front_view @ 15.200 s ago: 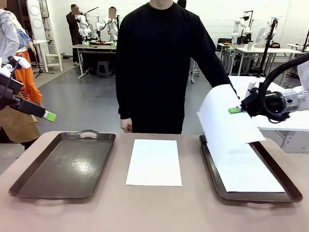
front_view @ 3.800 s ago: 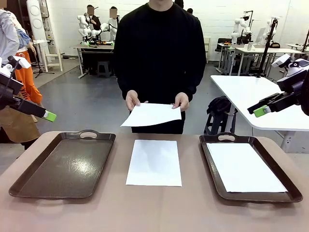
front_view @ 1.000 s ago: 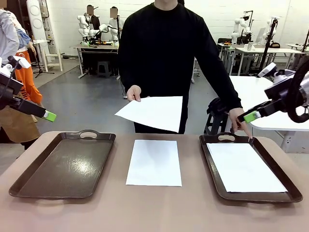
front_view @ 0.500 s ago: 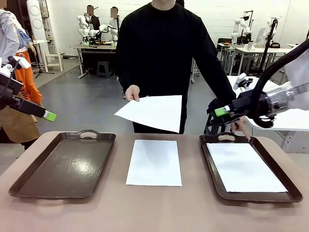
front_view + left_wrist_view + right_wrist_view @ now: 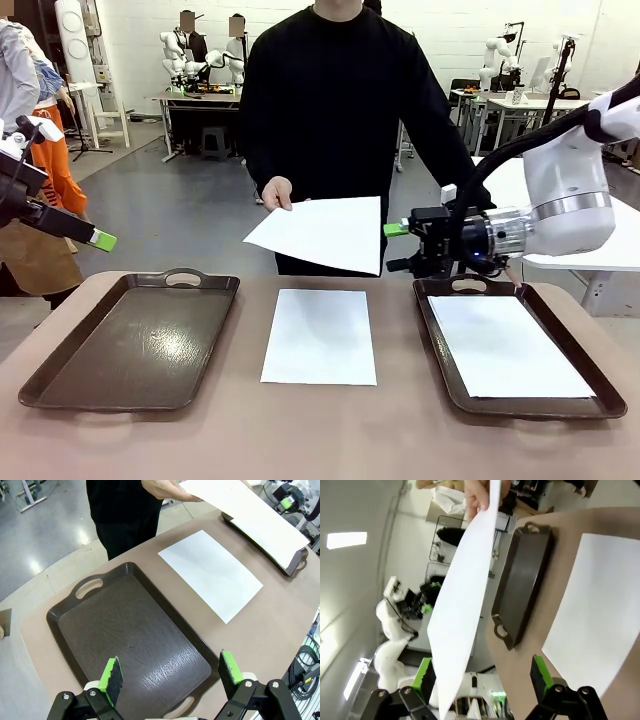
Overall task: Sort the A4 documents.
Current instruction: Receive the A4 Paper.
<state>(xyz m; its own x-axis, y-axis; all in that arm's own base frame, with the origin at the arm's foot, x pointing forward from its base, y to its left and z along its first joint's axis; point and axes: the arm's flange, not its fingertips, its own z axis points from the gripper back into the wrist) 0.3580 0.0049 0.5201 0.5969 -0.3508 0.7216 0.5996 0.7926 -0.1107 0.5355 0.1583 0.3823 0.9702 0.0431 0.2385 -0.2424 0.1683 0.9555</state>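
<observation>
Flanking 1 sheet [image 5: 319, 336] sit left tray [image 5: 130, 340], right tray [image 5: 540, 408].

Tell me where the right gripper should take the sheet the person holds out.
The free edge opposite the person's hand, approached from the robot's right. The sheet is held nearly flat in the air, so this thin edge should fit inside the open right gripper.

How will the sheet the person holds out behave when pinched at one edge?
Probably floppy: the held sheet is thin, so its free side would likely droop. Likely very light: one hand carries it by a corner.
</observation>
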